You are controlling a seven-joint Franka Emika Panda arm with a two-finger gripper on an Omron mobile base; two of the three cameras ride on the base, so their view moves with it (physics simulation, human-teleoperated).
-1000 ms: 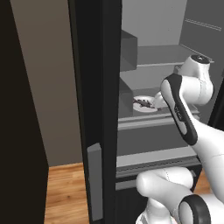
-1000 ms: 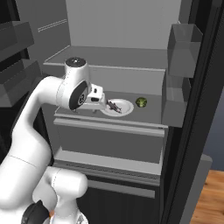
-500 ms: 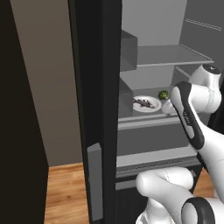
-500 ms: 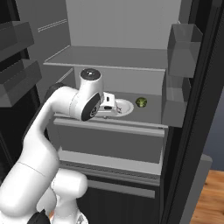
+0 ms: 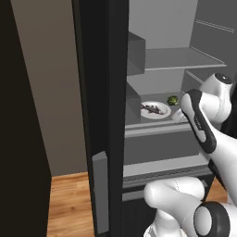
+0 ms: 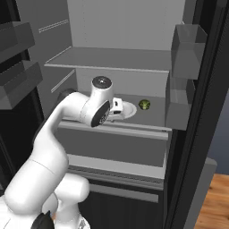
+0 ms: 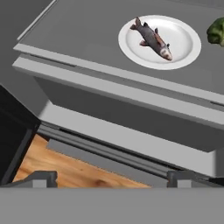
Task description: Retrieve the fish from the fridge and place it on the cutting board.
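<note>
The fish (image 7: 153, 38) lies on a white plate (image 7: 183, 50) on a fridge (image 5: 99, 115) shelf (image 7: 83, 39), ahead of the tool (image 7: 111, 176) and well apart from it. The tool is empty and its fingers (image 7: 41, 177) stand wide apart. A piece of broccoli (image 7: 215, 31) sits just beside the plate. I think the risk is a low approach: the tool could hit the shelf edge, or push the plate and roll the broccoli, so the fish slides away
</note>
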